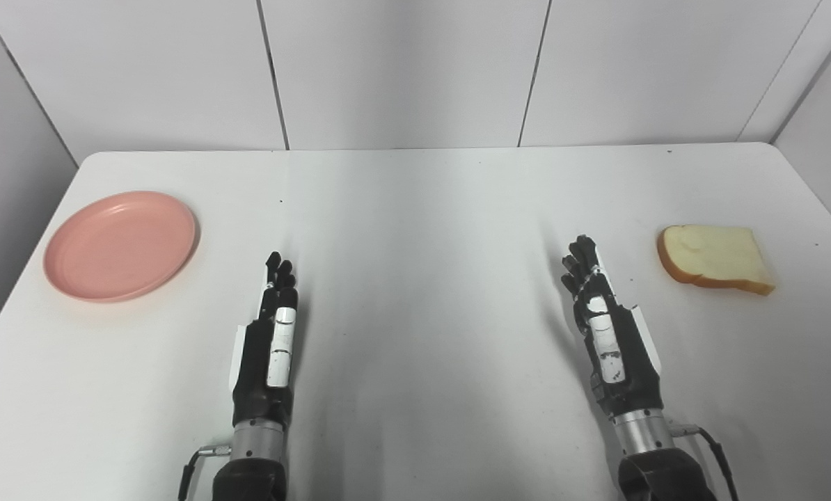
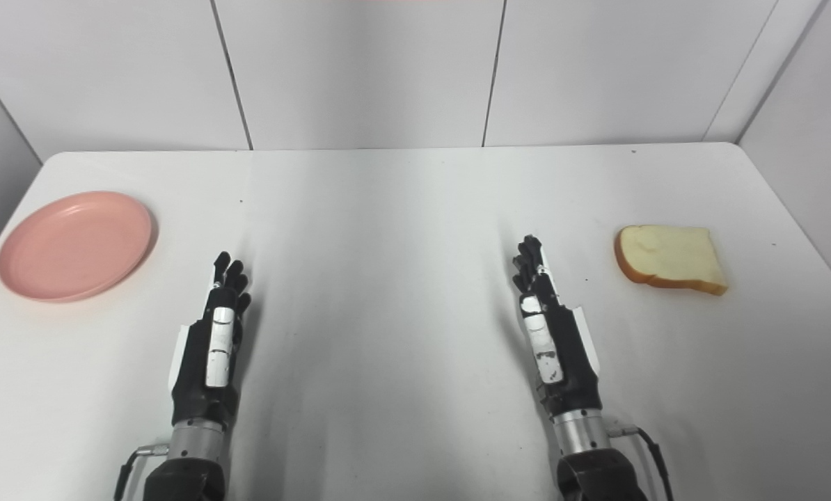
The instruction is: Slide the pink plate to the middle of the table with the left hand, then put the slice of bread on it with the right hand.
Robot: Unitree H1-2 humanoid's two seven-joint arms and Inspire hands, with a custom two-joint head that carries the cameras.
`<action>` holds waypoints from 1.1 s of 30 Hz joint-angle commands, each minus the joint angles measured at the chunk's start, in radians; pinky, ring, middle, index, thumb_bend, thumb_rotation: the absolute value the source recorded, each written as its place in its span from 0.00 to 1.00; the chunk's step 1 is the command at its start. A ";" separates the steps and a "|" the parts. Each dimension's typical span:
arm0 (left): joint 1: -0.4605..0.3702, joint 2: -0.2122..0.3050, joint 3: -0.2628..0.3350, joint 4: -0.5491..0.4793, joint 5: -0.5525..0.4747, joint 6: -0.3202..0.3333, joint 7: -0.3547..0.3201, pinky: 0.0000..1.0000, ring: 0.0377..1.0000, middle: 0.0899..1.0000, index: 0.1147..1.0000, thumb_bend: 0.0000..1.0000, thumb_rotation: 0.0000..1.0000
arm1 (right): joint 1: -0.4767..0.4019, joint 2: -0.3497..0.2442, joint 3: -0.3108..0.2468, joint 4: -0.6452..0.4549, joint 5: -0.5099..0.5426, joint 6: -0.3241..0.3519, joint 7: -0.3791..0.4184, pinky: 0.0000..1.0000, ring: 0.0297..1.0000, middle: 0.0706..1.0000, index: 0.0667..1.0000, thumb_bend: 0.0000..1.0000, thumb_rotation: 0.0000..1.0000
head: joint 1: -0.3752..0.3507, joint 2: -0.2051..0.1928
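Observation:
A pink plate (image 1: 120, 245) lies empty near the table's left edge. A slice of bread (image 1: 715, 259) with a brown crust lies flat near the right edge. My left hand (image 1: 271, 341) rests over the table to the right of the plate, fingers straight and pointing away, holding nothing. My right hand (image 1: 607, 334) is held the same way, left of the bread and apart from it, also holding nothing.
The white table (image 1: 422, 229) spans the view, with grey wall panels behind and on both sides. Its left and right edges run close to the plate and the bread.

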 commanded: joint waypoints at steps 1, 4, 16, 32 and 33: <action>-0.018 0.004 -0.007 -0.006 0.006 -0.017 -0.003 1.00 1.00 1.00 1.00 0.74 0.99 | 0.016 0.011 0.000 0.043 0.004 -0.023 -0.005 1.00 1.00 1.00 1.00 0.81 0.97 | 0.001 -0.001; -0.018 0.005 -0.008 -0.004 0.002 -0.021 -0.006 1.00 1.00 1.00 1.00 0.74 0.98 | 0.016 0.009 0.002 0.041 0.001 -0.018 -0.004 1.00 1.00 1.00 1.00 0.82 0.97 | 0.000 0.000; -0.020 0.007 -0.008 -0.002 -0.005 -0.019 -0.010 1.00 1.00 1.00 1.00 0.75 0.97 | 0.018 0.006 0.008 0.033 0.005 0.005 0.004 1.00 1.00 1.00 1.00 0.84 0.97 | -0.001 0.001; -0.020 0.014 -0.010 -0.001 0.019 -0.032 -0.005 1.00 1.00 1.00 1.00 0.73 0.98 | 0.016 0.005 0.015 0.028 -0.001 0.015 0.003 1.00 0.99 1.00 0.99 0.84 0.97 | -0.005 0.007; -0.020 0.014 -0.011 0.000 0.021 -0.033 -0.005 1.00 1.00 1.00 1.00 0.73 0.99 | 0.016 0.005 0.015 0.029 -0.001 0.014 0.003 1.00 0.99 1.00 0.99 0.84 0.97 | -0.005 0.007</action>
